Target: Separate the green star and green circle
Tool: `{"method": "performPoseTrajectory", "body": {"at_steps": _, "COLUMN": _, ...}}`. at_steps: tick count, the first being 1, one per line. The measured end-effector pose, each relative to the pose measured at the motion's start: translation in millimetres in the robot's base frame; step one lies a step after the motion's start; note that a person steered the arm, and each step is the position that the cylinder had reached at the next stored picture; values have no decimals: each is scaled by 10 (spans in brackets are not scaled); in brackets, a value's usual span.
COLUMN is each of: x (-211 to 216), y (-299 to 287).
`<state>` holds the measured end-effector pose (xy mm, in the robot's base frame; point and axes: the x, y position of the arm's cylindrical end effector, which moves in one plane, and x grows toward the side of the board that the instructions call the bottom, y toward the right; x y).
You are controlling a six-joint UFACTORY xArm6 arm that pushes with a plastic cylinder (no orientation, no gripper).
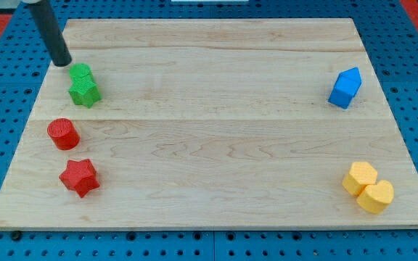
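Two green blocks sit pressed together at the view's upper left: the green circle [81, 72] at the top and the green star [85, 92] just below it, touching. My tip [62, 62] stands just to the upper left of the green circle, very close to it; whether it touches is unclear. The dark rod slants up toward the view's top left corner.
A red circle [63, 134] and a red star [79, 177] lie below the green pair at the left. Two blue blocks sit touching at the right. Two yellow blocks [368, 187] touch at the lower right. The wooden board [216, 138] lies on a blue pegboard.
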<state>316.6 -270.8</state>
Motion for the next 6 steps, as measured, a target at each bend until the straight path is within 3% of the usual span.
{"method": "performPoseTrajectory", "body": {"at_steps": 3, "x": 697, "y": 778}}
{"method": "performPoseTrajectory", "body": {"at_steps": 6, "x": 1090, "y": 850}}
